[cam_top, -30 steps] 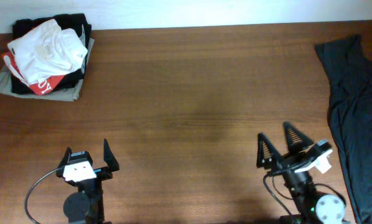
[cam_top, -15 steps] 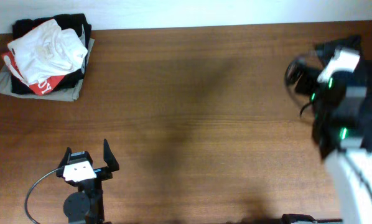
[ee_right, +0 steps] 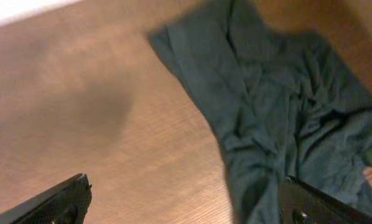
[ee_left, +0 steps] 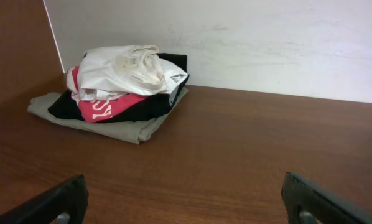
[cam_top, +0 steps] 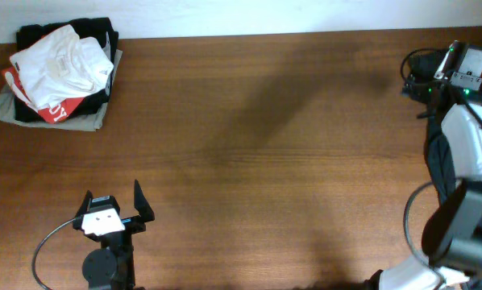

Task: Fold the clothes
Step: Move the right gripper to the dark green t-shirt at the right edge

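The right gripper [ee_right: 183,200], jaws apart and empty, hangs over the crumpled teal-grey T-shirt [ee_right: 267,112] at the far right edge of the surface [cam_top: 265,121], likely lining up a grab, while the left gripper [cam_top: 114,200] sits spread, idle

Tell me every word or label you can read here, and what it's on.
Nothing can be read for sure.
White letters on the red garment: partly tucked under, too blurred to read.
Neck label on the white garment: too small to read.
T-shirt: no print showing.
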### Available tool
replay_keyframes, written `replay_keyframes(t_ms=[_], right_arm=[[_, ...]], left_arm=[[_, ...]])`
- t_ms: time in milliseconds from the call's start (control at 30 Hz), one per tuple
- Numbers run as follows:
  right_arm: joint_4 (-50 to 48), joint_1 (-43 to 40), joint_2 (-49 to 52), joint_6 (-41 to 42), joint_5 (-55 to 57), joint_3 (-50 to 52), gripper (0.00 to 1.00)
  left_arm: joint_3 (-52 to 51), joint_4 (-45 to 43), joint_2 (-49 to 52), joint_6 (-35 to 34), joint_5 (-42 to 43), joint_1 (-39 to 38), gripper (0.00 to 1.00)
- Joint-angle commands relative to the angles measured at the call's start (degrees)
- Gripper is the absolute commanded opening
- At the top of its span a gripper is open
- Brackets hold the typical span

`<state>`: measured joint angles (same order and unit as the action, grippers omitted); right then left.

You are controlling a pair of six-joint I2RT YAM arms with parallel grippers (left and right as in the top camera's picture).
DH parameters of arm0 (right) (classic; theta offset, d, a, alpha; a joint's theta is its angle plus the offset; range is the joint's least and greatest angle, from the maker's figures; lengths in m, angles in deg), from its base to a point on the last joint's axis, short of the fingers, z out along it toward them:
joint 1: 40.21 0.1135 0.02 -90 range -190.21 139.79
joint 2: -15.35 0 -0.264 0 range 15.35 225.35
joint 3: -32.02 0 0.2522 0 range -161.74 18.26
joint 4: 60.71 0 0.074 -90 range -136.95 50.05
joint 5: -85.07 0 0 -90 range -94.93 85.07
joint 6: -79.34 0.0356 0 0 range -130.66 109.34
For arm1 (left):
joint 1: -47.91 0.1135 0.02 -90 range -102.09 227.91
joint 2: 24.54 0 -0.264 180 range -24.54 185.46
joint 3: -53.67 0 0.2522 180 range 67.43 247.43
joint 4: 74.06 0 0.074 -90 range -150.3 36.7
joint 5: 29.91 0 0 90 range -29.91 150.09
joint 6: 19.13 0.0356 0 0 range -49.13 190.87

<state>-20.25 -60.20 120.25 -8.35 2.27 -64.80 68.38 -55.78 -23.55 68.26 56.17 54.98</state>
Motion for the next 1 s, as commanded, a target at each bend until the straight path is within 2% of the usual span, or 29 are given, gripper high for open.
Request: replay_keyframes(t_ms=[0, 133, 233, 433, 533, 600, 967], right_arm=[[3.1, -2.6, 7.9, -6.5, -0.5, -7.4, 0.99], [7.7, -3.0, 16.0, -6.6, 2.8, -17.1, 0.99], [10.5, -2.9, 21.4, -10.1, 3.6, -23.1, 0.99], [9.7, -2.9, 26.9, -14.8, 9.1, -24.0, 0.97], [9.0, -2.9, 28.8, -15.6, 9.4, -24.0, 0.91], [8.4, -2.9, 30.2, -15.9, 9.6, -24.0, 0.82], [7.1, -3.0, 32.5, -16.9, 9.6, -24.0, 0.65]], left_arm=[[-0.4, -0.2, -0.3, 0.5, -0.4, -0.2, 0.99], [-0.4, -0.2, -0.3, 0.5, -0.4, -0.2, 0.99], [-0.4, -0.2, -0.3, 0.5, -0.4, -0.2, 0.99], [-0.4, -0.2, -0.3, 0.5, -0.4, -0.2, 0.99], [-0.4, -0.2, -0.3, 0.5, -0.4, -0.2, 0.99], [-0.4, -0.2, -0.3, 0.5, -0.4, -0.2, 0.99], [-0.4, -0.2, -0.3, 0.5, -0.4, -0.2, 0.99]])
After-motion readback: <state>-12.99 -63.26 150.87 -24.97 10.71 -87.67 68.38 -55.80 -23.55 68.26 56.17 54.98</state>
